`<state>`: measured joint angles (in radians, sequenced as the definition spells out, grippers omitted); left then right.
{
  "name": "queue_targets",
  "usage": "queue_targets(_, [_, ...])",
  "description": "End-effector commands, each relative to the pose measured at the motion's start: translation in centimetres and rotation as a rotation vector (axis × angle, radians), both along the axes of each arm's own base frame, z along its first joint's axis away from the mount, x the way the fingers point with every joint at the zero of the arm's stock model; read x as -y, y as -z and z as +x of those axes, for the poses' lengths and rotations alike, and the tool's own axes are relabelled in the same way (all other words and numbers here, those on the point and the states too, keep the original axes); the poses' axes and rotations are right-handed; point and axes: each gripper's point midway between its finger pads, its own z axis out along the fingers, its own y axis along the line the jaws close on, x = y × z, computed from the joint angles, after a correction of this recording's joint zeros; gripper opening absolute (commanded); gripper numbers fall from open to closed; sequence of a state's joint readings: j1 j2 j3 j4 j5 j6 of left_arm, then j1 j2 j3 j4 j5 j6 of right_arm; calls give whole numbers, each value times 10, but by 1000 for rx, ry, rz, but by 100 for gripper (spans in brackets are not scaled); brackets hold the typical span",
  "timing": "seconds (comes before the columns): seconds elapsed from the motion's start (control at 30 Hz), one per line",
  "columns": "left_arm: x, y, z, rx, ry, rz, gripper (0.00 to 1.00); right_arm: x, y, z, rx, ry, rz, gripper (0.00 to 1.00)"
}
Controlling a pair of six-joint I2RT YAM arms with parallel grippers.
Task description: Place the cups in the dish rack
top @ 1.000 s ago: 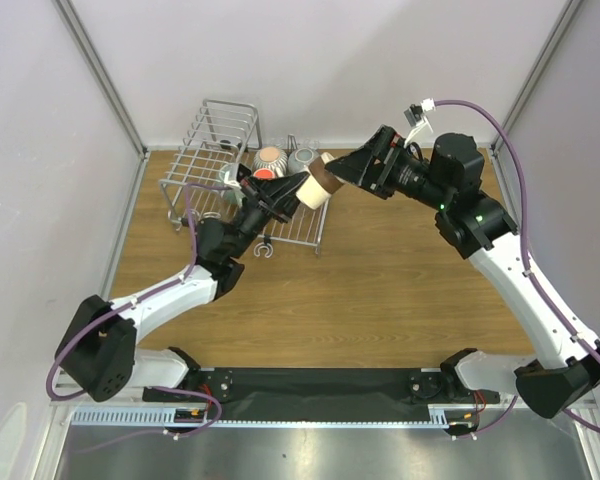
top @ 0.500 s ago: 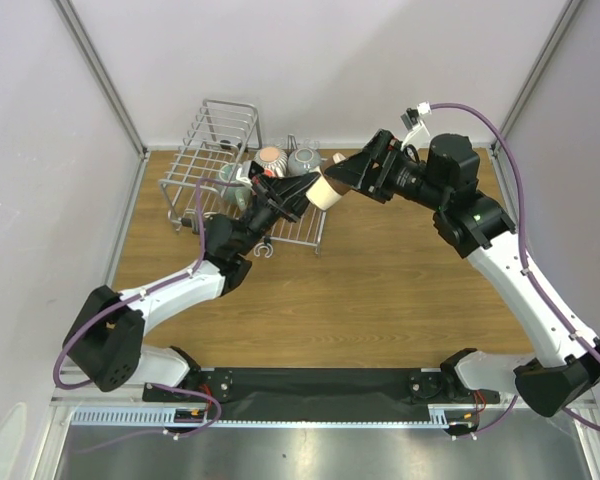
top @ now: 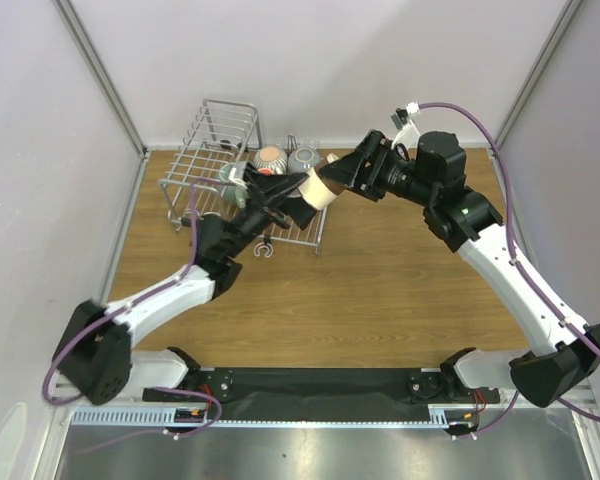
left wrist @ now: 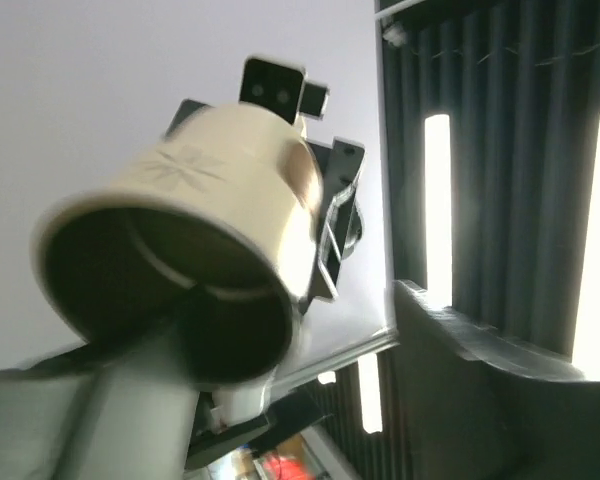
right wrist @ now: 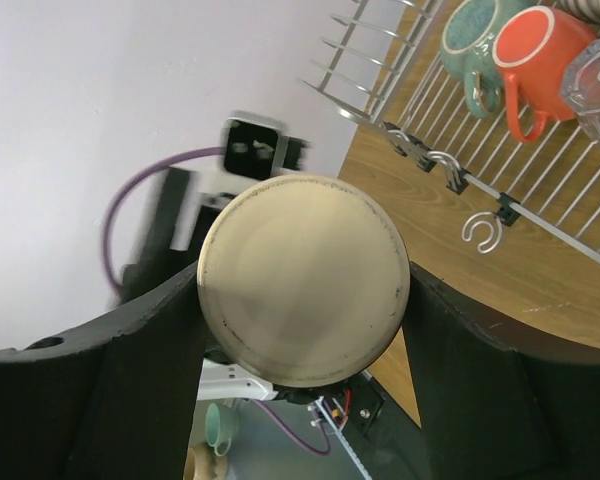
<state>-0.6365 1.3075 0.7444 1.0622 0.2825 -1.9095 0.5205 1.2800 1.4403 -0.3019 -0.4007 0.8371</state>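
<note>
A cream-beige cup (top: 317, 190) hangs in the air over the right end of the dish rack (top: 208, 150), between my two grippers. My right gripper (top: 332, 182) is shut on it: in the right wrist view the cup's round base (right wrist: 305, 280) fills the gap between the black fingers (right wrist: 130, 350). My left gripper (top: 270, 195) stands open at the cup's mouth (left wrist: 170, 290); one blurred finger (left wrist: 110, 420) reaches up to it. A teal cup (right wrist: 480, 35), an orange-red cup (right wrist: 535, 55) and a clear glass (right wrist: 595, 75) lie on the rack's flat tray.
A ribbed cup (top: 270, 155) and a grey cup (top: 302, 158) sit at the rack's back right. Upright slots (top: 225, 125) rise at the rack's far end. Metal hooks (right wrist: 480, 230) hang on the rack's near edge. Walls close in on three sides.
My left gripper opened and let go of the cream cup. My right gripper closed on its base. My right arm shifted slightly left.
</note>
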Motion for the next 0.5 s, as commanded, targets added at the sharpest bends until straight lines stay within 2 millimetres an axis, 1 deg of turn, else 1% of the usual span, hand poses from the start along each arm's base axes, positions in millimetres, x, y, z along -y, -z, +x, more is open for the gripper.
queue_targets(0.0, [-25,-38,-39,252,-23,135,88,-1,-13,17,86,56,16,0])
queue_targets(0.03, [-29,-13,-22,149,-40,249,99,-1,-7,22,81,73,8,0])
queue_targets(0.07, [-34,-2,-21,143,-58,315,100,-1,-6,28,81,95,16,0])
queue_targets(0.1, [-43,3,-28,123,-59,353,100,1,-2,35,72,133,18,0])
queue_targets(0.13, [-52,27,-22,48,-76,406,100,2,2,40,61,152,21,0])
queue_targets(0.17, [-59,36,-23,30,-86,430,100,-1,13,49,38,167,11,0])
queue_targets(0.2, [-63,45,-26,11,-86,455,100,-2,18,54,34,190,-3,0])
queue_targets(0.23, [-74,46,-32,15,-106,478,100,-4,24,60,34,202,-25,0])
queue_targets(0.27, [-78,72,-34,-49,-101,574,99,-8,36,67,18,214,-60,0])
queue_targets(0.33, [-88,77,-42,-48,-106,636,100,-12,50,79,37,247,-128,0])
queue_targets(0.37, [-89,86,-45,-49,-92,678,100,-14,55,83,41,256,-147,0])
queue_targets(0.4, [-89,86,-48,-45,-78,689,100,-21,69,89,40,255,-181,0])
queue_targets(0.47, [-89,79,-54,-11,-69,691,100,-33,78,94,59,232,-195,0])
